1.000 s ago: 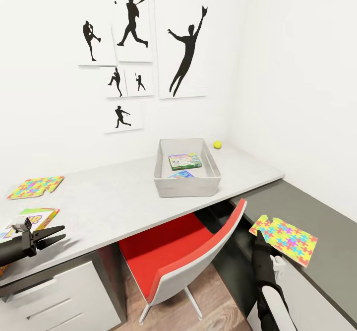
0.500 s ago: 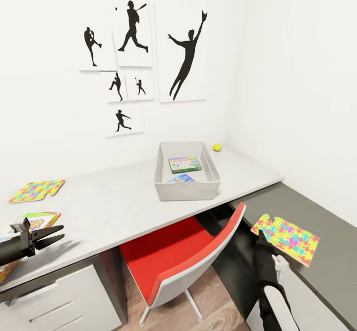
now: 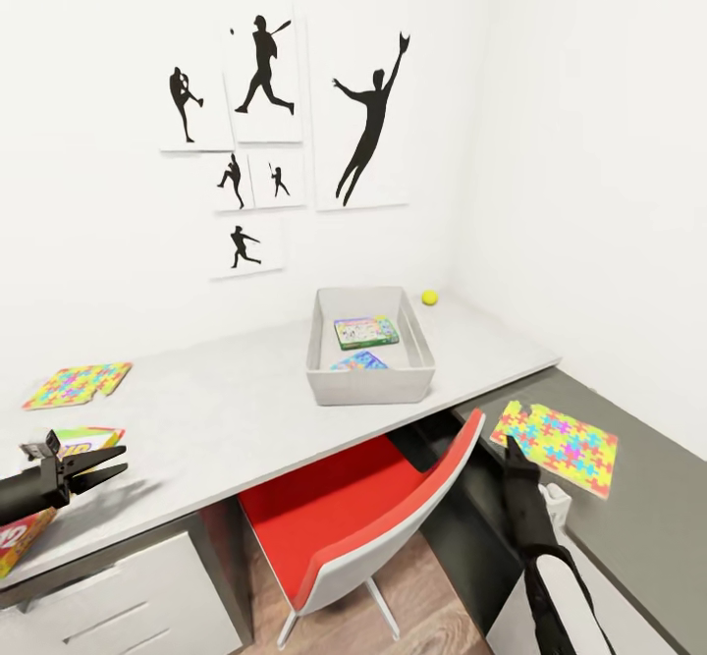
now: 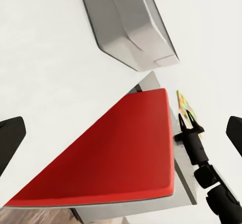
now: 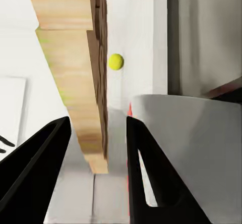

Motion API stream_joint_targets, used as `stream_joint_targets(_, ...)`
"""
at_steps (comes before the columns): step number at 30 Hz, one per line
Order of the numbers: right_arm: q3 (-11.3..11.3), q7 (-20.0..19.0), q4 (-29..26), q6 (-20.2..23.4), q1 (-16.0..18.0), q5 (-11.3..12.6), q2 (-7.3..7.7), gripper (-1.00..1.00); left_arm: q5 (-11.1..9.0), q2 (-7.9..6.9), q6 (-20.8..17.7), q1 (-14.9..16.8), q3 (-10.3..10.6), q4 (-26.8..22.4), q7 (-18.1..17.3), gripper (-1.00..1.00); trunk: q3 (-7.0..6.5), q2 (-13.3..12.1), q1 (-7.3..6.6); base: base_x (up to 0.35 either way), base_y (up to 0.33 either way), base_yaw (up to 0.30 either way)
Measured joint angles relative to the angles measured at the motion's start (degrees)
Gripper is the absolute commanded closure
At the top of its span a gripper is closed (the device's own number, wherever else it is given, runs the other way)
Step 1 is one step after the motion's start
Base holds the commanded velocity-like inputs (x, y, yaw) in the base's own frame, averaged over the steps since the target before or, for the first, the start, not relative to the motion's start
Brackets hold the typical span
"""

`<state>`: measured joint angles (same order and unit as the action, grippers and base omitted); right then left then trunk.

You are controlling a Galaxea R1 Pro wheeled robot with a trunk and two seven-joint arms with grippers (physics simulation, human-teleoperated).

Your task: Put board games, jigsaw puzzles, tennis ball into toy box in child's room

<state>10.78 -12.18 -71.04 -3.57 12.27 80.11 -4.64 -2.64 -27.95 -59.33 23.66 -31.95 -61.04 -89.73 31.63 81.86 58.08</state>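
Left end effector [image 3: 114,463]: fingers spread wide, nothing held, hovering over the near-left part of the worktop [image 3: 226,419]. Directly beneath it, one board game [image 3: 86,436] lying flat, partly hidden by the arm. Behind that, further back on the worktop, one jigsaw [image 3: 79,384] lying flat, untouched.

Mid-worktop: toy box [image 3: 368,385], open top, two flat boxes already inside [image 3: 366,331]. Tennis ball [image 3: 429,297] just behind the box's far right corner, near the wall, not touching the box. Red chair [image 3: 363,498] pushed half under the worktop, in front of the box.

Right end effector [image 3: 513,447]: clamped on the near corner of the second jigsaw [image 3: 557,446], held off the surface, over the dark lower counter [image 3: 648,498] to the right of the chair, well apart from the box.

Step in hand, by my read: carrying the second jigsaw to the toy box. Next move: lift up and left over the chair back, clear the box's near rim, tilt the jigsaw flat enough to fit, then release. Remaining afterwards: board game, other jigsaw, ball.
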Motion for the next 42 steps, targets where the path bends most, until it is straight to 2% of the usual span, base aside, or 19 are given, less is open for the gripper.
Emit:
stream_joint_targets(4, 0.0, 0.0, -1.1, 2.4, -0.1, -0.1, 0.49, 1.00, 0.0, 0.08, 0.0, 0.0, 0.1, 0.0, 0.0, -1.00, -0.72, -1.6, -0.88, 0.000, 0.000, 0.000)
stream_joint_targets(11, -0.3, -0.1, -5.1, 3.7, -0.4, 0.1, 4.73, 1.00, 0.0, 0.18, 0.0, 0.0, 0.3, 0.0, 0.0, -1.00, -1.98, -4.4, -2.42, 0.000, 0.000, 0.000)
stream_joint_targets(14, -0.3, -0.1, -6.4, 6.5, -0.9, 0.1, 6.18, 1.00, 0.0, 0.24, 0.0, 0.0, 0.4, 0.0, 0.0, -1.00, -2.51, -5.6, -3.08, 0.000, 0.000, 0.000)
stream_joint_targets(16, 0.0, -0.1, -7.4, 11.6, -1.1, 0.3, 7.69, 1.00, 0.0, 0.29, 0.0, 0.0, 0.5, 0.0, 0.0, -1.00, -2.87, -6.4, -3.52, 0.000, 0.000, 0.000)
stream_joint_targets(17, 0.7, -0.1, -8.5, 17.2, -1.2, 0.6, 9.17, 1.00, 0.0, 0.32, 0.0, 0.0, 0.4, 0.0, 0.0, -1.00, -3.05, -6.8, -3.74, 0.000, 0.000, 0.000)
stream_joint_targets(18, 1.1, -0.1, -8.8, 19.4, -1.2, 0.6, 9.76, 1.00, 0.0, 0.33, 0.0, 0.0, 0.4, 0.0, 0.0, -1.00, -3.23, -7.2, -3.96, 0.000, 0.000, 0.000)
stream_joint_targets(19, 2.0, -0.1, -9.5, 23.7, -1.2, 0.8, 10.79, 1.00, 0.0, 0.36, 0.0, 0.0, 0.4, 0.0, 0.0, -1.00, -3.41, -7.6, -4.18, 0.000, 0.000, 0.000)
stream_joint_targets(20, 2.6, -0.1, -9.8, 26.0, -1.2, 0.8, 11.30, 1.00, 0.0, 0.38, 0.1, 0.0, 0.4, 0.0, 0.0, -1.00, -3.59, -8.0, -4.39, 0.000, 0.000, 0.000)
stream_joint_targets(22, 5.2, 0.0, -10.8, 35.3, -1.2, 0.9, 12.89, 1.00, 0.0, 0.42, 0.1, 0.0, 0.4, -0.1, 0.0, -1.00, -3.95, -8.8, -4.83, 0.000, 0.000, 0.000)
stream_joint_targets(23, 5.9, 0.0, -11.1, 37.7, -1.2, 0.8, 13.22, 1.00, 0.0, 0.42, 0.1, 0.0, 0.4, -0.1, 0.0, -1.00, -4.13, -9.2, -5.05, 0.000, 0.000, 0.000)
stream_joint_targets(25, 8.1, 0.3, -11.9, 46.6, -1.2, 0.6, 14.43, 1.00, 0.0, 0.44, 0.1, 0.0, 0.4, -0.2, 0.0, -1.00, -4.49, -10.0, -5.49, 0.000, 0.000, 0.000)
stream_joint_targets(29, 9.9, 0.5, -12.5, 57.1, -1.2, -0.4, 16.15, 1.00, 0.0, 0.40, 0.1, 0.0, 0.4, -0.2, 0.0, -1.00, -5.21, -11.6, -6.37, 0.000, 0.000, 0.000)
stream_joint_targets(30, 10.1, 0.3, -12.6, 59.1, -1.2, -0.5, 16.40, 1.00, 0.0, 0.38, 0.1, 0.0, 0.4, -0.2, 0.0, -1.00, -5.39, -12.0, -6.59, 0.000, 0.000, 0.000)
stream_joint_targets(34, 10.2, -0.7, -13.6, 61.8, -1.3, -0.6, 16.41, 1.00, 0.0, 0.40, 0.2, 0.0, 0.5, -0.2, 0.0, -1.00, -6.11, -13.6, -7.47, 0.000, 0.000, 0.000)
stream_joint_targets(42, 10.1, -1.1, -15.4, 62.8, -1.6, -0.9, 16.12, 1.00, 0.0, 0.45, 0.2, 0.0, 0.5, -0.2, 0.0, -1.00, -7.55, -16.9, -9.23, 0.000, 0.000, 0.000)
